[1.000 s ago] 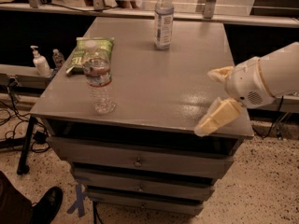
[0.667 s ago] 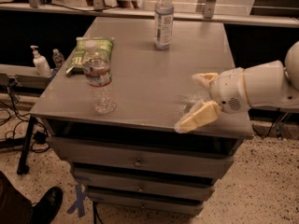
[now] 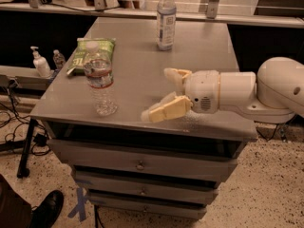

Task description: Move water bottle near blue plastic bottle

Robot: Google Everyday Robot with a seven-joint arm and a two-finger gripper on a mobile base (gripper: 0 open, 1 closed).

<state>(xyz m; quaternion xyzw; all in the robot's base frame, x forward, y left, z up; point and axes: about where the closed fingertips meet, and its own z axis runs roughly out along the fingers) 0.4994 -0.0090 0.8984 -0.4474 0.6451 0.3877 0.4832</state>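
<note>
The water bottle [image 3: 100, 80], clear and ribbed with a white cap and a red-and-white band, stands upright near the front left of the grey cabinet top [image 3: 209, 56]. The blue plastic bottle [image 3: 166, 19], taller with a large white-and-blue label, stands upright at the far middle edge. My gripper [image 3: 159, 95] reaches in from the right, low over the front middle of the top, to the right of the water bottle and apart from it. Its two cream fingers [image 3: 166, 110] are spread wide and hold nothing.
A green snack bag [image 3: 85, 51] lies at the left, just behind the water bottle. A low shelf at the far left holds a pump bottle [image 3: 40, 62] and a small bottle [image 3: 59, 59]. Drawers [image 3: 140, 164] run below the top. A shoe [image 3: 46, 208] shows at bottom left.
My gripper has moved left across the front of the top, from the right edge toward the water bottle. Both bottles and the bag have stayed in place.
</note>
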